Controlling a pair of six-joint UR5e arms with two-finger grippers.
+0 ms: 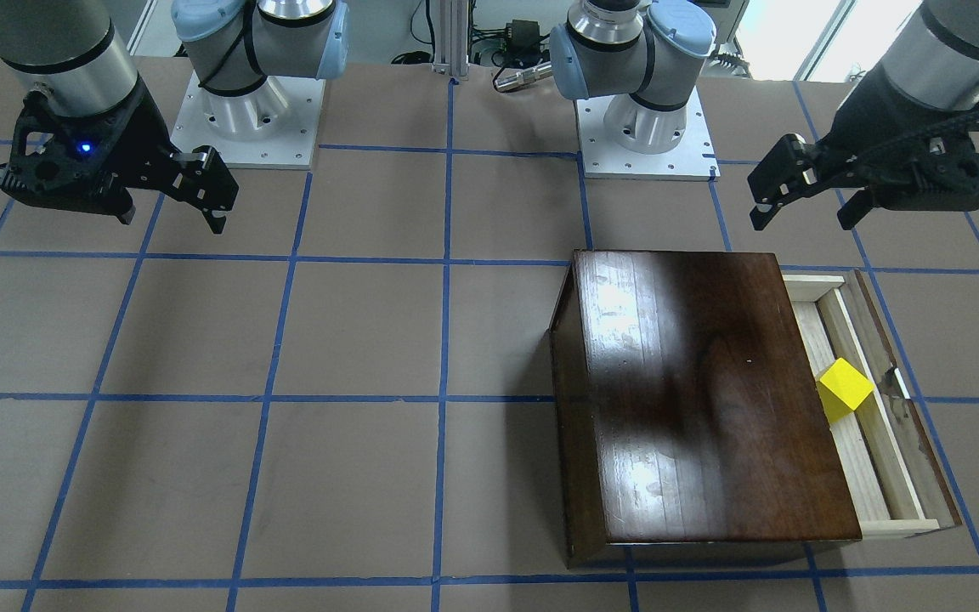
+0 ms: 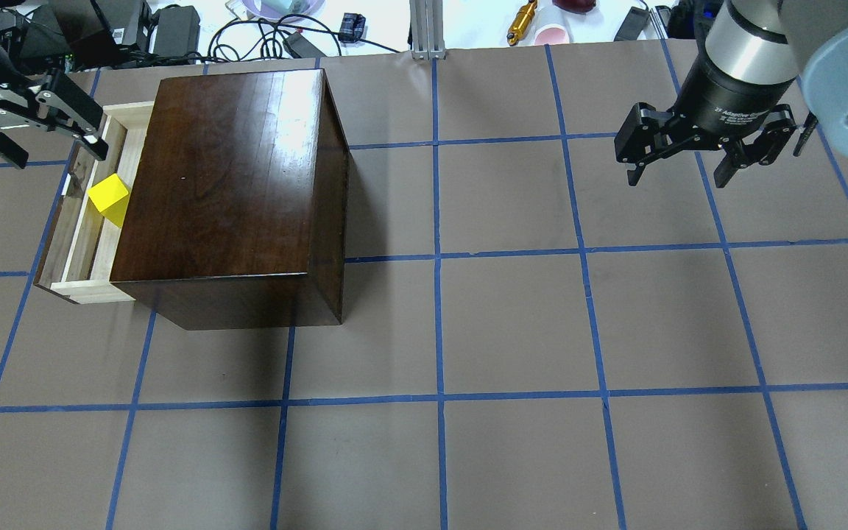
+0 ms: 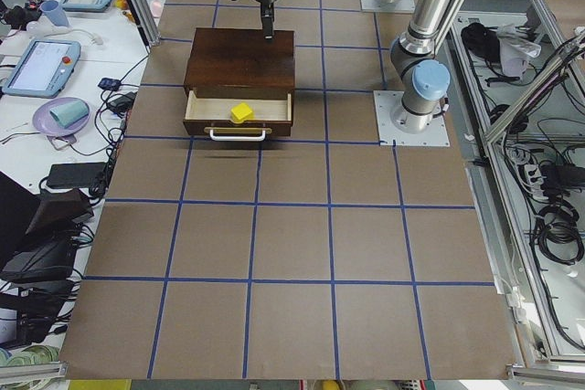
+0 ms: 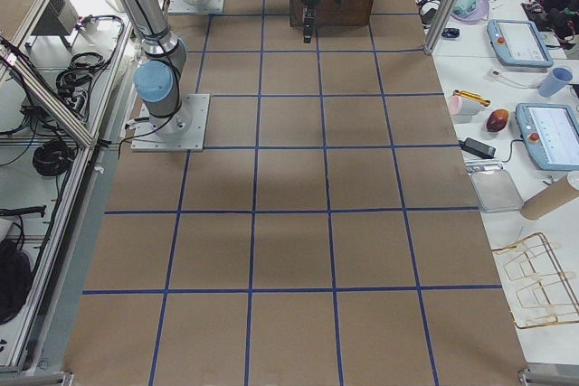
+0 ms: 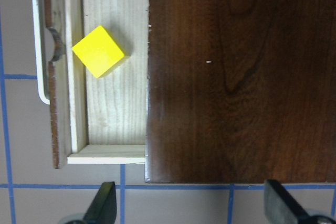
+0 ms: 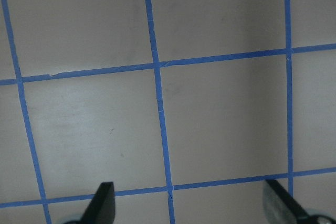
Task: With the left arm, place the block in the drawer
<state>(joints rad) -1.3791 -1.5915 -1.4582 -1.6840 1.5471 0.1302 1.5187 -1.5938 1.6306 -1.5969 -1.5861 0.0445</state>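
Nearest the robot: brown paper-covered desk (image 2: 512,316), blue tape grid.

Further out, on the robot's left: glossy dark wooden box (image 2: 232,169). Its shallow pale-wood drawer (image 2: 89,246) stands pulled out sideways, with the dark front panel (image 5: 53,124) and pale metal pull (image 5: 37,40) outermost.

In the drawer, about mid-length: small bright-yellow block (image 2: 109,200), a plain cube. It is turned corner-on to the drawer walls, one corner over or against the inner rail behind the front panel. It looks tipped rather than flat, but I cannot confirm that. It sits just beside the box's overhanging top edge.

Past the drawer's far end: black two-finger left end effector (image 2: 58,153), raised, fingers spread wide, nothing between them. It is apart from the block.

Far right: right end effector (image 2: 676,179), likewise wide open and holding nothing, well apart from the box.

Judgement: the block lies within the drawer, so the placing looks done.

Handling, judged:
- The block is probably light, rigid and not fragile.
- Its smooth faces could slip under a weak pinch.
- If it is re-gripped, take it across two opposite flat faces, never the corners, with the wrist turned to match its diagonal set.
- The narrow open strip between rail and box top leaves little finger room.
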